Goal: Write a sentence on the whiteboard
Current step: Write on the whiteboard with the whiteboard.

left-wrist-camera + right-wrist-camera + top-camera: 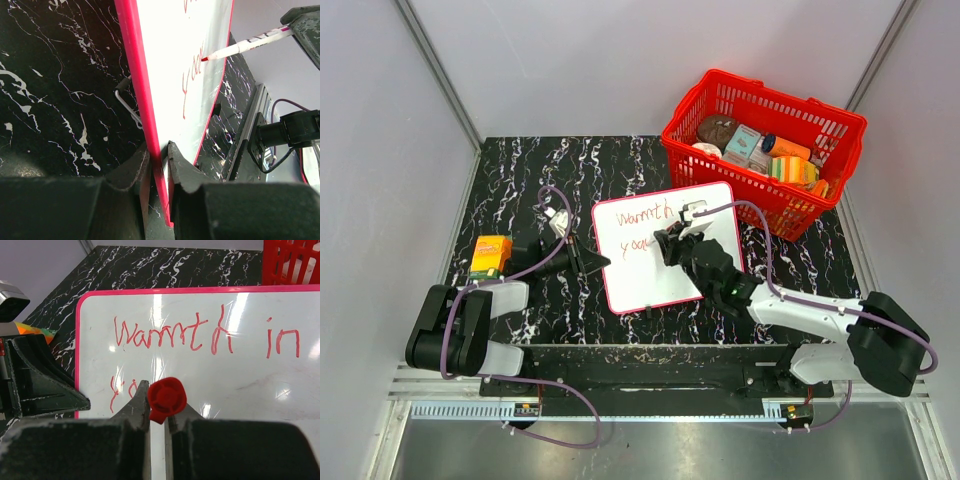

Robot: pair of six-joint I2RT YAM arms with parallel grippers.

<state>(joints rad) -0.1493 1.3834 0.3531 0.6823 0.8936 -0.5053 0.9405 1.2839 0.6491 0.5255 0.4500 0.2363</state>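
The whiteboard (pixel 645 280) lies tilted on the black marble table, white with a thin red frame. Red handwriting, the sentence (pixel 200 335), reads "Warmth in" on the first line, and a second line (pixel 636 244) starts with "yo". My left gripper (pixel 596 262) is shut on the board's left edge (pixel 150 115), one finger on each face. My right gripper (pixel 670 243) is over the board's middle, shut on a red marker (pixel 167 397). The marker (pixel 250 44) has its tip at the second line's last letter.
A red basket (pixel 765 150) full of groceries stands at the back right, close to the board's far corner. An orange box (pixel 491 256) sits at the table's left edge. A small white camera sits on my left gripper.
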